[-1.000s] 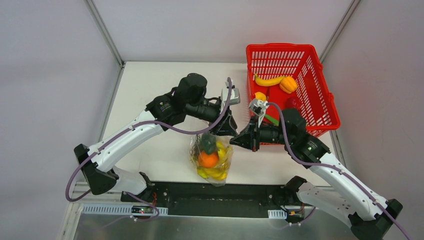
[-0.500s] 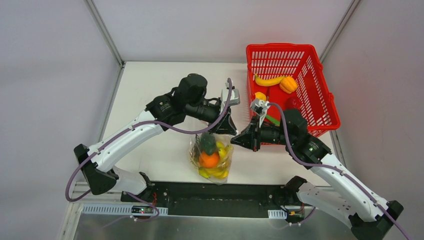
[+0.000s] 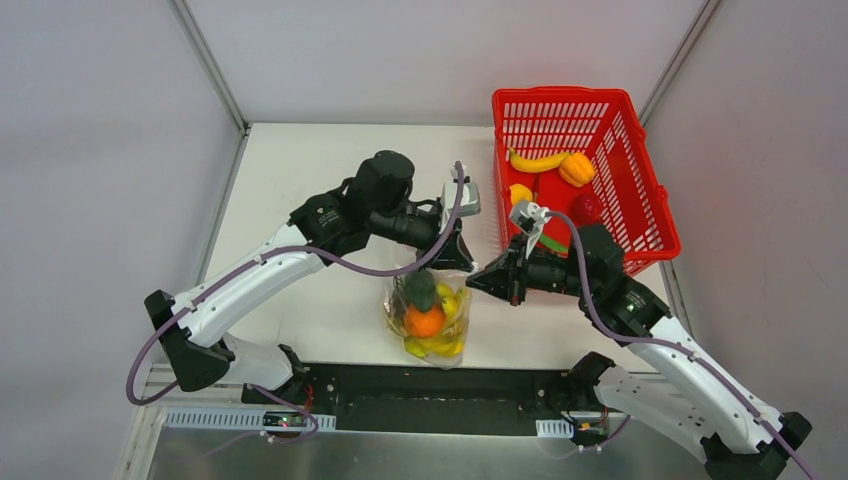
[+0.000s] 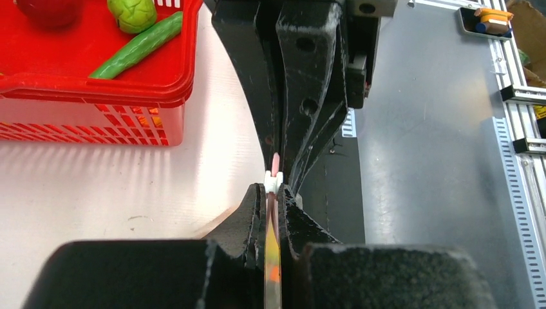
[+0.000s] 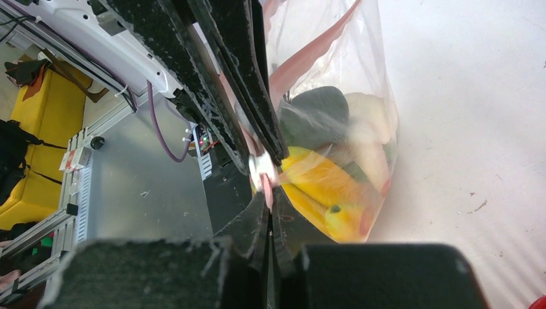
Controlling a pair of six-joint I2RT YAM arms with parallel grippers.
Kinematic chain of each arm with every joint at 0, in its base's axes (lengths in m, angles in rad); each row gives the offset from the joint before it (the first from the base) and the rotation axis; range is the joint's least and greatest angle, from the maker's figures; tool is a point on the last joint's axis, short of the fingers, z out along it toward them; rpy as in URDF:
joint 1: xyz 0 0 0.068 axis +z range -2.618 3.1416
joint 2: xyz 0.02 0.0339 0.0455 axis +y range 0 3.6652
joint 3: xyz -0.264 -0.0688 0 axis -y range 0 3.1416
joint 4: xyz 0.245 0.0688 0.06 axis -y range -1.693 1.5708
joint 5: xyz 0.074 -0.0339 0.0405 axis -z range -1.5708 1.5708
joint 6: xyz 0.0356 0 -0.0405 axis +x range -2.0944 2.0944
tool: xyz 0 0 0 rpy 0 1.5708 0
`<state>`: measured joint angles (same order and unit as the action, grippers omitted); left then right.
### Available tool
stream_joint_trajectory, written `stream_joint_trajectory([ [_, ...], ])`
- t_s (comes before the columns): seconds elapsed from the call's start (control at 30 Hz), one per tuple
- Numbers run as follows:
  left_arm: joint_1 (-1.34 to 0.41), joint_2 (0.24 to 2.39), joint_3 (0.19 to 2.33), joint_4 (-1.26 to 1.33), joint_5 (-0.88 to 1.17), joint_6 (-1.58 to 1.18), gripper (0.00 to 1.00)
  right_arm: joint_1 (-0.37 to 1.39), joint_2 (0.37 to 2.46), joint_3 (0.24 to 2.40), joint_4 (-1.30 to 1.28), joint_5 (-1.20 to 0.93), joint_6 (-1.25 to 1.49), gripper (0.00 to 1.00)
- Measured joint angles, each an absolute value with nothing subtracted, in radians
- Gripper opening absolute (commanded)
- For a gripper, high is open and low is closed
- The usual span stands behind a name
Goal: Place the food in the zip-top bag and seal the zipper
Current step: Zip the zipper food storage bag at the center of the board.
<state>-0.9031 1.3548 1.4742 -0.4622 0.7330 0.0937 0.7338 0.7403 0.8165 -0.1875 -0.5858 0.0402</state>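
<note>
Sealing, most likely: food (image 3: 424, 320) in the bag (image 3: 448, 300) already, with an orange and yellow and green bits showing through. Bag held up near the front edge of the table (image 3: 300, 180), between both arms. Jaws of the left gripper (image 4: 273, 193) pinched shut on the zipper (image 4: 275, 162), jaws of the right gripper (image 5: 267, 196) shut on it too, tip to tip, with a small white piece (image 5: 260, 166) between them. Next, probably: hold the zipper a moment longer, then open both grippers and let go of it. More food left in the red basket (image 3: 640, 200). No brand, label or writing to read anywhere.
</note>
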Motion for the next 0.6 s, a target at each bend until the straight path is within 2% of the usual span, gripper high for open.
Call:
stream_joint_trajectory([
  [0.6,-0.904,1.287,1.472,-0.604,0.599,0.196,0.0,0.733,0.707,0.801,-0.169,-0.583,0.049,0.0],
])
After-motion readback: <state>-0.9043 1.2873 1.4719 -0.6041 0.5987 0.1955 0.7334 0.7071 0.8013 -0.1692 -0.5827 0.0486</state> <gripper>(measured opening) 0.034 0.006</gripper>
